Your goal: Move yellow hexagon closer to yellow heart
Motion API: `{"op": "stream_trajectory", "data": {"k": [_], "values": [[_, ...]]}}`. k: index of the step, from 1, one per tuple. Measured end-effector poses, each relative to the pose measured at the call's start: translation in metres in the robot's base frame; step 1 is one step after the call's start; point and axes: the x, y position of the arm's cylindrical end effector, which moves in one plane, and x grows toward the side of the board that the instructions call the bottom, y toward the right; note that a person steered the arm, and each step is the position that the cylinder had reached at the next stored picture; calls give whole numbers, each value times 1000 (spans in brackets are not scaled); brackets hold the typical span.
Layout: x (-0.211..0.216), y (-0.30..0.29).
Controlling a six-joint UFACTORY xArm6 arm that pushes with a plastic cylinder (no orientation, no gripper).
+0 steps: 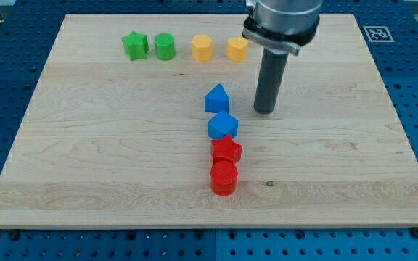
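Note:
A yellow hexagon sits near the view's top, left of centre. A yellow heart sits just to its right, with a small gap between them. My tip rests on the board below and to the right of the yellow heart. It is to the right of the upper blue block and touches no block. The arm's grey body hides the board's top edge just right of the heart.
A green star and a green round block stand left of the yellow pair. Below the upper blue block, a column runs downward: another blue block, a red star and a red cylinder.

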Motion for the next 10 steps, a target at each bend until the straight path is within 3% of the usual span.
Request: {"op": "stream_trajectory", "data": {"k": [1,8,10], "values": [[-26,3],[-40,-39],[-61,-105]]}}
